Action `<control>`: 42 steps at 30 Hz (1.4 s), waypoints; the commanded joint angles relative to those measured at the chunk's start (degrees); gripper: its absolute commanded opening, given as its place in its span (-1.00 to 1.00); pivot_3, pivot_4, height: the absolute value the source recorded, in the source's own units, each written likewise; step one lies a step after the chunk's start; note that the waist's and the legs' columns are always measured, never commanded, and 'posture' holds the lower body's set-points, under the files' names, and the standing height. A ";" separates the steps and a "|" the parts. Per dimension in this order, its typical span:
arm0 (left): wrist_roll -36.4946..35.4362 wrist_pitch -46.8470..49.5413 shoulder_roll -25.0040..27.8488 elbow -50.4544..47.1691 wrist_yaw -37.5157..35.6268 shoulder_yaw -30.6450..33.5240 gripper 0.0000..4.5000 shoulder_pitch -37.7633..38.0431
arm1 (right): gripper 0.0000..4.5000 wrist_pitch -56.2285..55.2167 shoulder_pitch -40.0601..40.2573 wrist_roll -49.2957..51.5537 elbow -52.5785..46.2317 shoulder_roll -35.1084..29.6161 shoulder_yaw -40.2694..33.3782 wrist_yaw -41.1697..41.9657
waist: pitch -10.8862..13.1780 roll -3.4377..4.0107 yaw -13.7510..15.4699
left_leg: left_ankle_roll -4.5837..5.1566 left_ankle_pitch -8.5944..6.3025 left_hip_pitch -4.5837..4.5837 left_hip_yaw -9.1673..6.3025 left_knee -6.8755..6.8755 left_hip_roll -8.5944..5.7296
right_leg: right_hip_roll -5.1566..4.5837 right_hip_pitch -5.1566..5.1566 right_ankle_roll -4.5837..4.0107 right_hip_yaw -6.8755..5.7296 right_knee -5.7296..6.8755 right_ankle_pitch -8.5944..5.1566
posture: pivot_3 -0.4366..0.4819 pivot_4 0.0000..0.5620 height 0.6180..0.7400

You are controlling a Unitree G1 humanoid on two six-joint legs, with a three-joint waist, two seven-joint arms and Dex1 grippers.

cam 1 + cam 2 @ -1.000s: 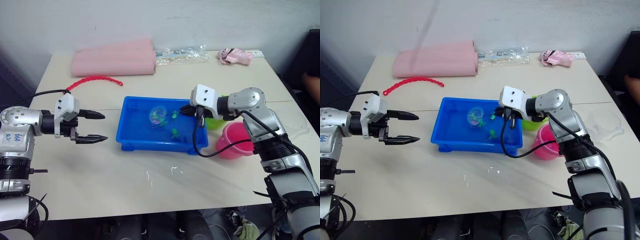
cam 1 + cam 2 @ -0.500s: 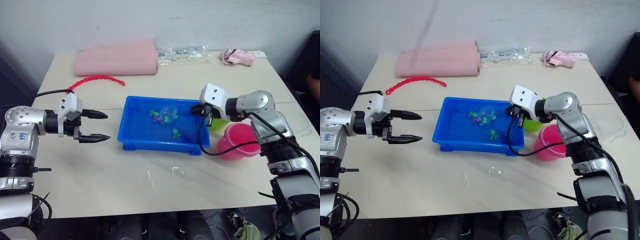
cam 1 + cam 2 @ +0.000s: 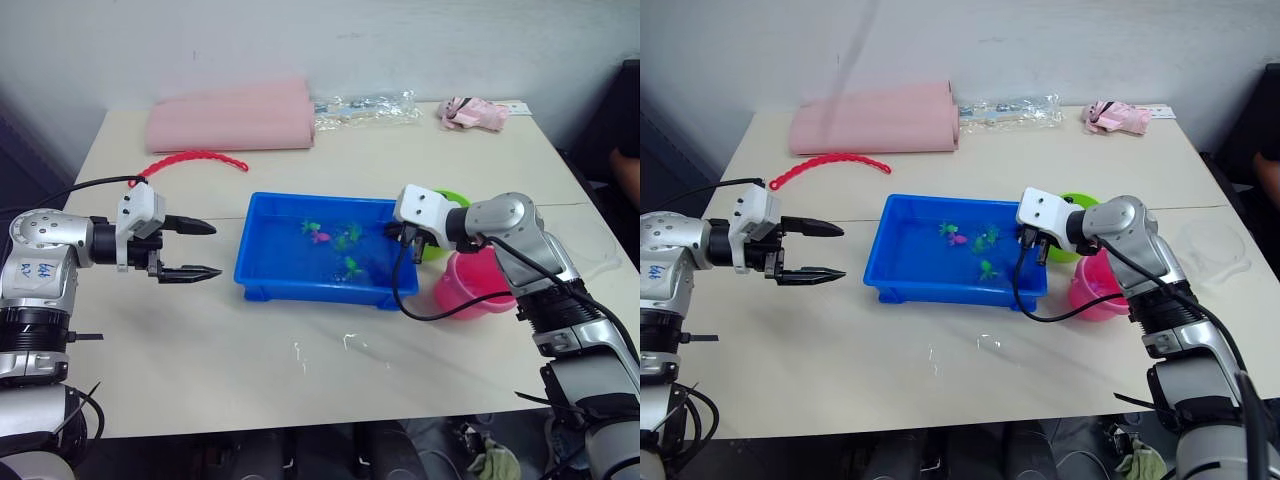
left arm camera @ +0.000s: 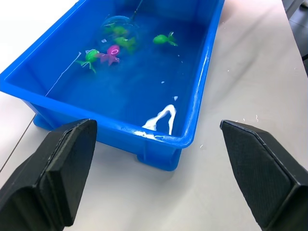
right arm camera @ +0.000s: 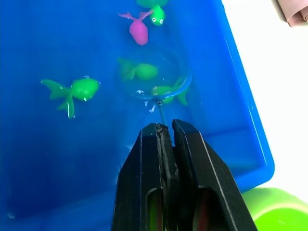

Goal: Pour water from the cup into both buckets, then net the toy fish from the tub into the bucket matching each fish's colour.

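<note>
We see the right gripper (image 5: 166,126) clenched on the thin dark wire handle of the small blue-rimmed round net (image 5: 155,79), hoop dipped into the water of the shallow bright blue rectangular plastic tub (image 3: 262,270). The tub sits mid-table on the pale tabletop (image 3: 200,340). The hoop looks to sit over two green toy fish (image 5: 139,71); another green fish (image 5: 77,89) and a pink toy fish (image 5: 138,32) float just beside, outside the rim. The lime green round bucket (image 3: 445,200) and hot pink round bucket (image 3: 478,282) stand just beside the tub's right end, largely behind the right arm. A clear faceted plastic cup (image 3: 1210,245) rests further right on the table.

The left gripper (image 3: 185,250) hovers off the tub's left side, jaws spread, holding nothing.

Risks as we judge them:
- Handle is thin wire pinched at the fingertips; it could twist or slip in the grip on lifting, tipping the hoop and dropping fish back.
- Mesh is shallow; a fast lift or swing could let a fish slide over the rim, landing on the table.
- Two fish in one scoop is fine only if both are green; a stray pink one drifting in would end up in the wrong bucket.
- Buckets sit close together under the arm; an imprecise tip could dump into pink instead of green, or the arm could knock a bucket.
- Water sloshing onto the table from a rough exit.
</note>
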 commanded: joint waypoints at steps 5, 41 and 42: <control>-0.48 -0.25 0.74 -0.73 0.19 0.93 0.98 -0.41 | -1.00 5.08 0.04 3.93 -4.90 2.67 -1.88 0.48 | 0.00 0.00 -0.08 | 0.00 0.00 0.00 0.00 -0.01 0.01 | 0.02 0.00 0.00 0.00 0.00 0.00 | -0.05 -0.47 1.00; -7.49 5.29 -7.22 -8.04 2.56 1.41 0.98 0.14 | -1.00 16.98 24.40 29.38 -32.22 0.27 -23.57 -5.10 | -0.01 -0.01 0.33 | 0.00 0.00 0.02 -0.03 0.00 -0.01 | 0.00 0.04 0.00 0.00 -0.01 0.00 | -0.05 -0.47 1.00; -8.30 5.91 -7.93 -9.45 3.21 1.56 0.98 0.40 | -1.00 17.18 26.46 30.40 -34.00 -0.09 -25.80 -5.41 | -0.01 -0.01 0.34 | 0.00 0.00 0.01 -0.03 -0.01 -0.01 | 0.00 0.04 0.00 0.00 -0.01 0.00 | -0.05 -0.47 1.00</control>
